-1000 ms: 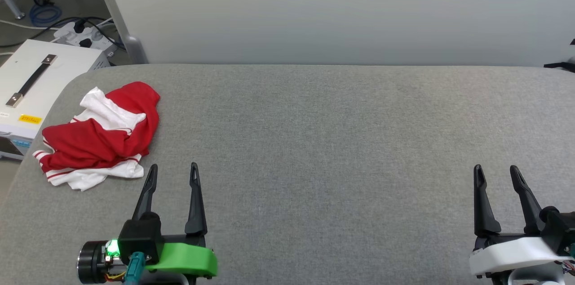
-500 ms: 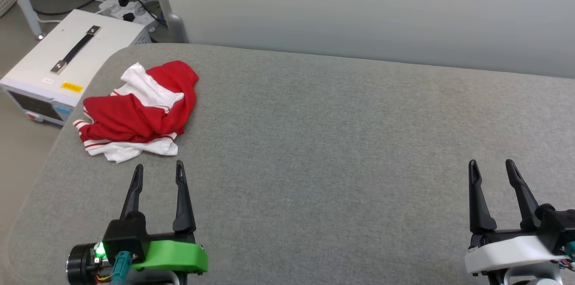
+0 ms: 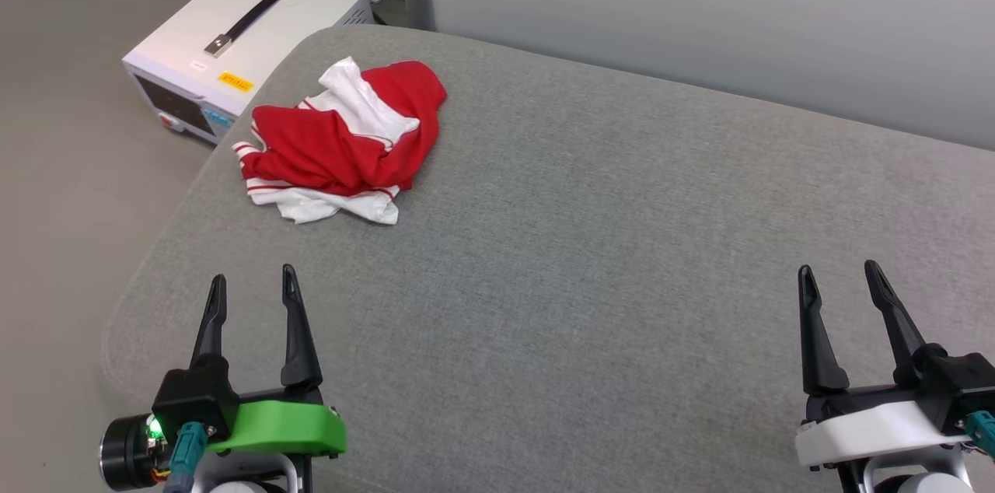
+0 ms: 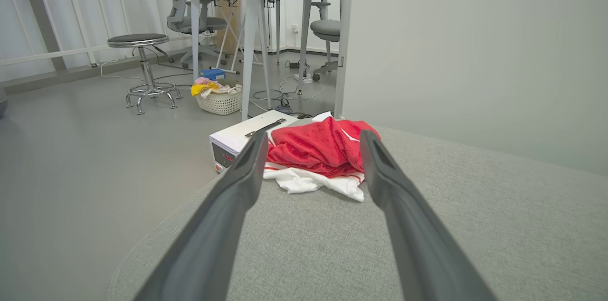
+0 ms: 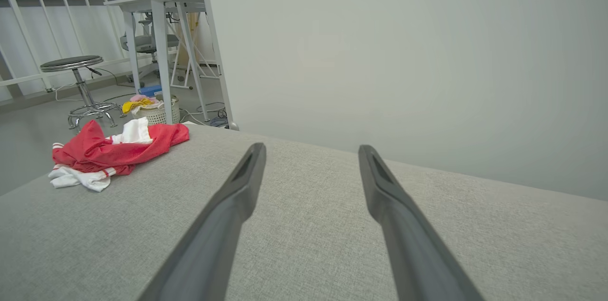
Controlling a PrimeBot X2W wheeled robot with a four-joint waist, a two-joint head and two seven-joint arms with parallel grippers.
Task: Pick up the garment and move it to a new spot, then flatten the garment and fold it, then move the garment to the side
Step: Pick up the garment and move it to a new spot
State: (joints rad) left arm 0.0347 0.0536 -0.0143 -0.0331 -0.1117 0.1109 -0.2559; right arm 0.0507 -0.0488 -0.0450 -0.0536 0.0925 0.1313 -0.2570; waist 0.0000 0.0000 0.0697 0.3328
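My whole body has swung left; the shirt (image 3: pixel 342 143) stays crumpled at the far left corner of the bench (image 3: pixel 591 244). My left pincer (image 3: pixel 253 275) and right pincer (image 3: pixel 838 267) stand released, empty, short of it.

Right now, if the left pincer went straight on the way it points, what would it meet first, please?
Probably the garment, crumpled on the grey surface dead ahead of the open left pincer; depth is hard to judge.

Crumpled red-and-white garment (image 3: pixel 342 147), heaped near table's far-left corner
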